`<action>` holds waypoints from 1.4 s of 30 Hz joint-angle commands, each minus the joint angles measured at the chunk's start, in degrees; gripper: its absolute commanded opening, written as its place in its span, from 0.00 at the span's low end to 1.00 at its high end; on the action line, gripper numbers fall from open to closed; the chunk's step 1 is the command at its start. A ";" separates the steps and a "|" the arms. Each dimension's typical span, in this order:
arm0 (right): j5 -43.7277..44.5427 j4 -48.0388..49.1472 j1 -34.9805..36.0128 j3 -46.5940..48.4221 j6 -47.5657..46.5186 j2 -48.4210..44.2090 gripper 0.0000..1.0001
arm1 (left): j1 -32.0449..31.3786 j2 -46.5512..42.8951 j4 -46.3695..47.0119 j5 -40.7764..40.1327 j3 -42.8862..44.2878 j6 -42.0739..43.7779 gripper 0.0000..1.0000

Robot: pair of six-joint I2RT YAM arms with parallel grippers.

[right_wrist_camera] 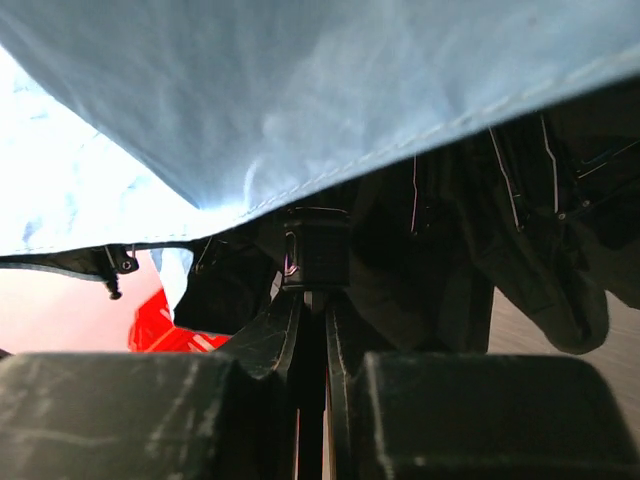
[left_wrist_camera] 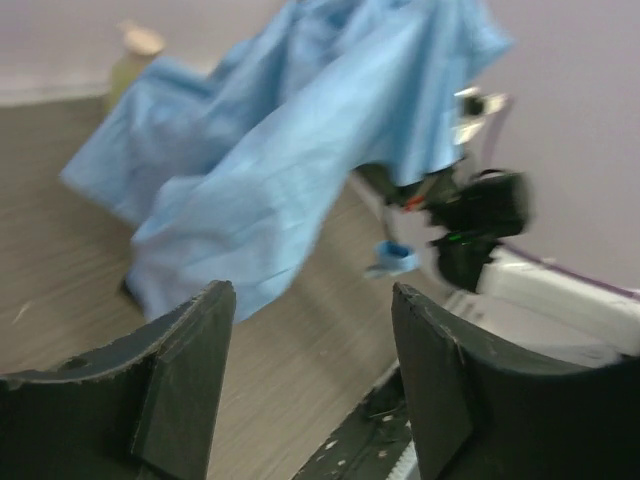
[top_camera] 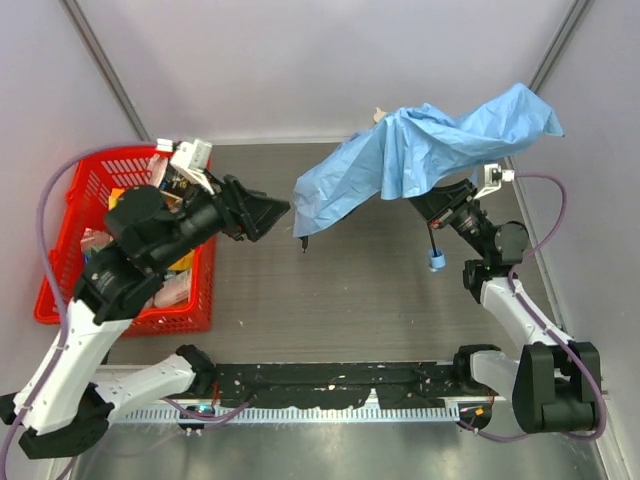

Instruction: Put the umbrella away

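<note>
The umbrella [top_camera: 420, 150] hangs over the back right of the table, its sky-blue fabric loose and drooping to the left. Its small light-blue handle [top_camera: 437, 262] points toward the near side on a thin black shaft. My right gripper [top_camera: 436, 205] is tucked under the fabric. In the right wrist view its fingers [right_wrist_camera: 290, 330] are shut on the black shaft, with the fabric [right_wrist_camera: 300, 100] spread overhead. My left gripper [top_camera: 283, 210] is open just left of the fabric's lower edge, not touching it. From the left wrist the umbrella [left_wrist_camera: 280, 170] lies beyond the spread fingers [left_wrist_camera: 190, 350], nothing between them.
A red basket [top_camera: 75, 215] with several packets stands at the far left beside the left arm. A pale green bottle [left_wrist_camera: 130, 60] stands behind the fabric at the back. A black rail [top_camera: 330, 380] runs along the near edge between the arm bases.
</note>
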 commanded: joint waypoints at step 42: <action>-11.05 27.18 -0.40 6.22 17.42 2.67 0.01 | -0.80 -1.59 17.88 12.49 -21.91 3.11 0.88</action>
